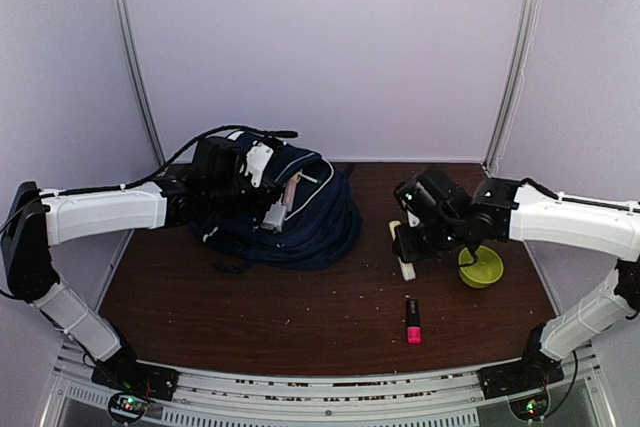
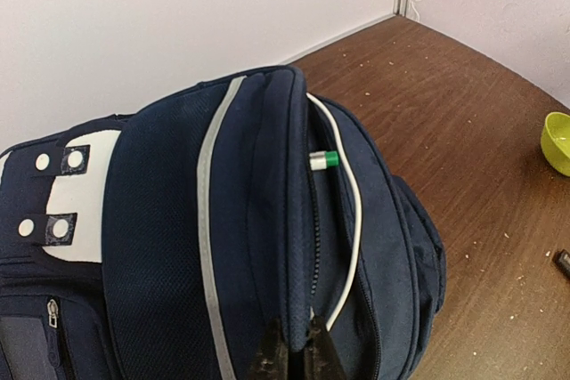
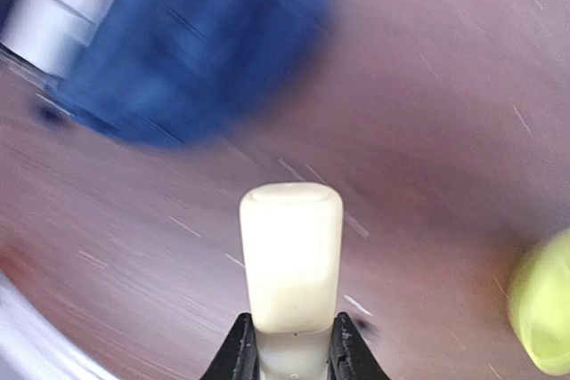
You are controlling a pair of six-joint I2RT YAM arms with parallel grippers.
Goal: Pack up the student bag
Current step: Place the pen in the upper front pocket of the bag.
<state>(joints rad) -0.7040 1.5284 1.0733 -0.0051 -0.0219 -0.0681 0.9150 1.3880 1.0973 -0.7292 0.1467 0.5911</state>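
The student bag slumps at the back left of the table. It looks soft and floppy, and probably light for its bulk. My left gripper is pinched tight on the fabric lip of its opening. I judge that stiffer zipped seam the best hold, since loose cloth would sag. My right gripper is clamped on a cream block, well right of the bag.

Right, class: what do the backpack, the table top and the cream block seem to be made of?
The backpack looks like matt woven navy fabric: mesh panel, stitched seams. The table top is wood-look, probably laminate: brown grain, slight sheen. The cream block is smooth with rounded edges: plastic or rubber, cannot tell.
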